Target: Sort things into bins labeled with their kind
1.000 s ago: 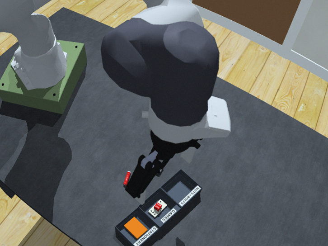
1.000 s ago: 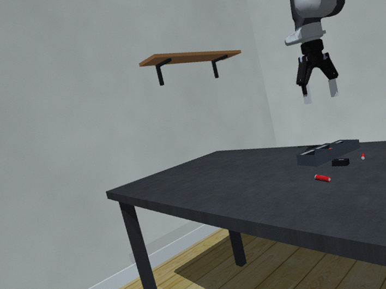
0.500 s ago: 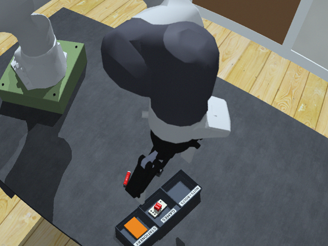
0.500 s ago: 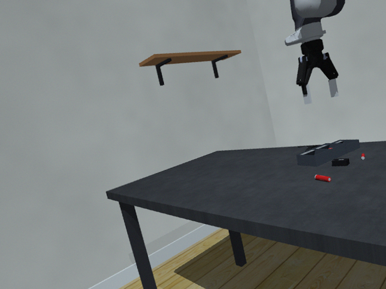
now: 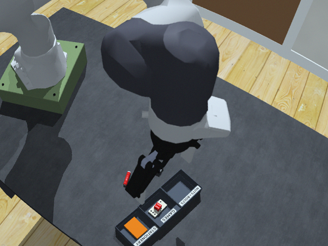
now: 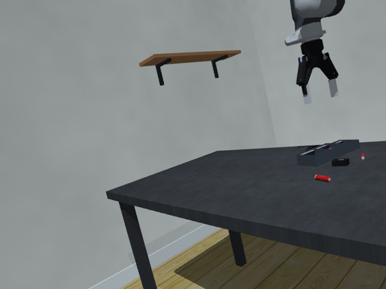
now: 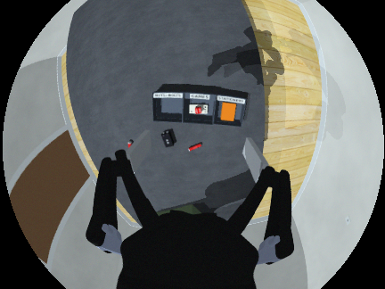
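The joined dark bins stand on the table: NUTS+BOLTS (image 5: 190, 195) (image 7: 168, 95) is empty, GAMES (image 5: 168, 215) (image 7: 200, 96) holds a white domino (image 5: 163, 203) (image 7: 192, 107) with a red die (image 5: 157, 206) (image 7: 198, 110) on it, and STATIONERY (image 5: 145, 236) (image 7: 231, 99) holds an orange block (image 5: 135, 227) (image 7: 228, 111). A red cylinder (image 5: 127, 178) (image 6: 362, 156) (image 7: 195, 146) lies beside the bins. Another red cylinder (image 6: 322, 178) (image 7: 130, 144) lies farther off. A small black box (image 6: 340, 162) (image 7: 168, 137) lies between them. My gripper (image 5: 164, 177) (image 6: 321, 97) (image 7: 198, 136) is open and empty, high above the table.
The green robot base (image 5: 33, 100) stands at the left in the top view. A wooden shelf (image 6: 189, 56) hangs on the wall. The arm hides part of the table (image 6: 209, 190) in the top view, with the black box and farther red cylinder out of sight there.
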